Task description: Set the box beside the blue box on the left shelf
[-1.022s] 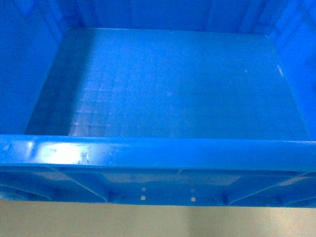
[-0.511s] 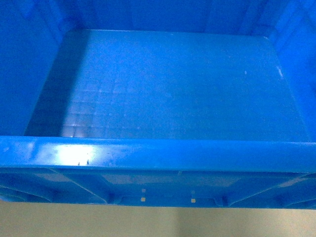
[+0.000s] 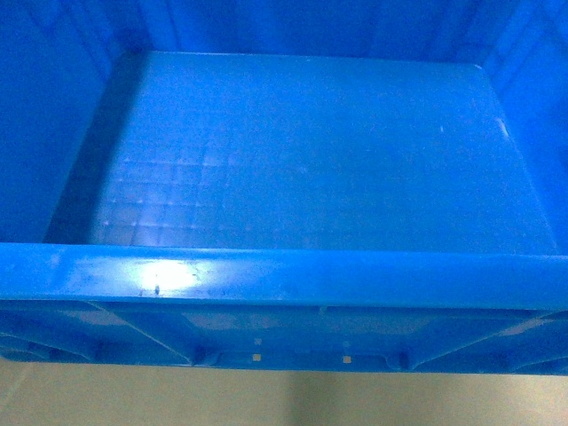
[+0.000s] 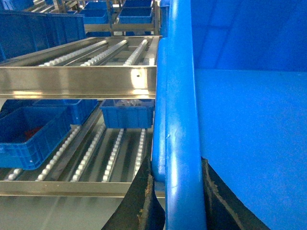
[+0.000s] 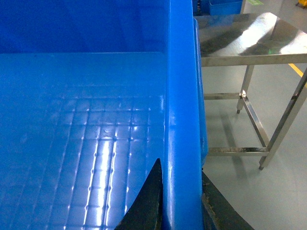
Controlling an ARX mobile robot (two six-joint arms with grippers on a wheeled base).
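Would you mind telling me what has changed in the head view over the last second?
Very little. The box keeps its place in the head view; only the bright reflection on its near rim slid slightly right and the sheen on its floor shifted, hinting at a small movement. The left tool and right tool are clamped on opposite rims, as now seen.

One large blue crate (image 3: 302,160) is filling the head view. Two grippers are showing: left gripper (image 4: 176,201), right gripper (image 5: 181,203). One roller shelf unit (image 4: 96,76) is occupying the left of the left wrist view, carrying two near blue bins (image 4: 29,134) (image 4: 127,112); further bins upper left are proving uncountable. One steel table (image 5: 249,43) is standing upper right of the right wrist view.
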